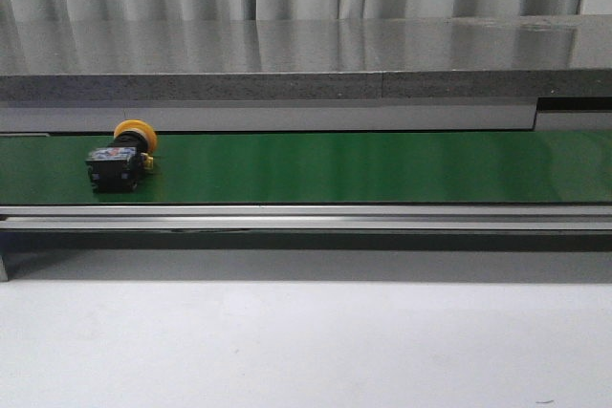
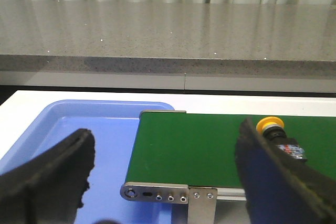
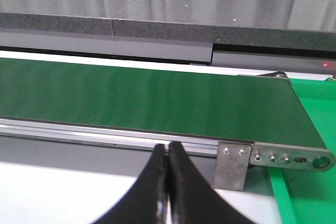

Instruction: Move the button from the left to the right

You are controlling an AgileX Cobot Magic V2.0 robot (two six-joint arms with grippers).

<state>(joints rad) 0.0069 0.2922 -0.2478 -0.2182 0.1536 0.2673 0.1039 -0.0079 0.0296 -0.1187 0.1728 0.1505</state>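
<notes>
The button [image 1: 122, 155], a yellow-orange cap on a black boxy body, lies on its side on the green conveyor belt [image 1: 363, 167] near its left end. In the left wrist view the button [image 2: 278, 135] shows partly behind one finger. My left gripper [image 2: 165, 169] is open and empty, its fingers [image 2: 58, 171] spread wide over the belt's left end and the blue tray. My right gripper [image 3: 168, 153] is shut and empty, in front of the belt's right end. Neither gripper shows in the front view.
A blue tray [image 2: 68, 124] sits off the belt's left end. A green tray [image 3: 310, 192] sits off the belt's right end. A grey stone counter [image 1: 306, 54] runs behind the belt. The belt's metal frame [image 1: 306, 217] runs along its front.
</notes>
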